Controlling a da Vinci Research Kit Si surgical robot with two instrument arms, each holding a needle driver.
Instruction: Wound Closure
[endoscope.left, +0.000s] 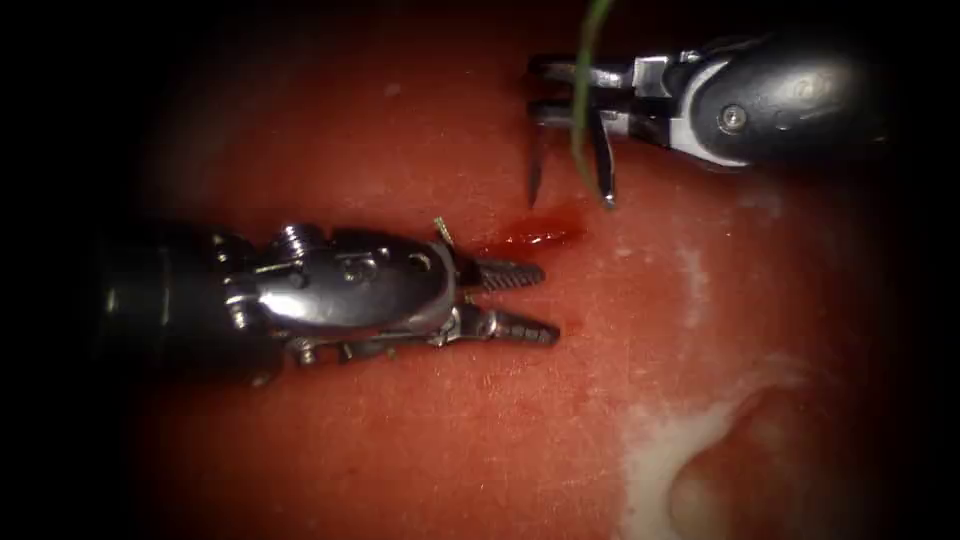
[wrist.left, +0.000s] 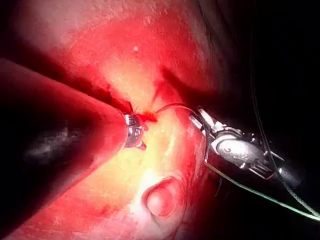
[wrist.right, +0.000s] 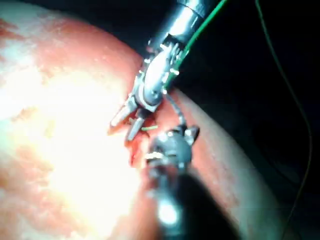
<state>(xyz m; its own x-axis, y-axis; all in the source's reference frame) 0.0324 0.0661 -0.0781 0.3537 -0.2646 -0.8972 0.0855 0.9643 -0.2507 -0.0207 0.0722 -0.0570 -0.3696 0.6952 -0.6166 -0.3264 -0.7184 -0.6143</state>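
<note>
The needle (endoscope.left: 536, 165) hangs in the right tool (endoscope.left: 548, 96), gripped near its blunt end; from the jaws its shaft runs down to a sharp tip that stands free above the tissue (endoscope.left: 420, 440), just short of the cut (endoscope.left: 535, 233). It is not in the tissue. In the left wrist view the needle (wrist.left: 175, 106) shows as a thin arc curving from the right tool (wrist.left: 199, 118) toward the red fluid (wrist.left: 148, 116) at the cut. The right tool's jaws are closed on the needle.

The thread (endoscope.left: 583, 90), green, crosses these same jaws, running from above them down to the needle's blunt end. In the left wrist view the thread (wrist.left: 260, 195) trails away behind the right tool's wrist as a long green line, and in the right wrist view the thread (wrist.right: 202, 27) runs along a shaft.

The cut is a short dark-red slit, wet with red fluid (endoscope.left: 540, 235), lying between the two tools: below the needle's tip and just above and beyond the left tool (endoscope.left: 540, 302). The left tool's jaws are parted, one toothed blade above the other, both pointing toward the cut and holding nothing. A short cut end of thread (endoscope.left: 443, 231) sticks up just behind its upper jaw. A pale fatty patch (endoscope.left: 680, 450) lies well away from both jaws.
</note>
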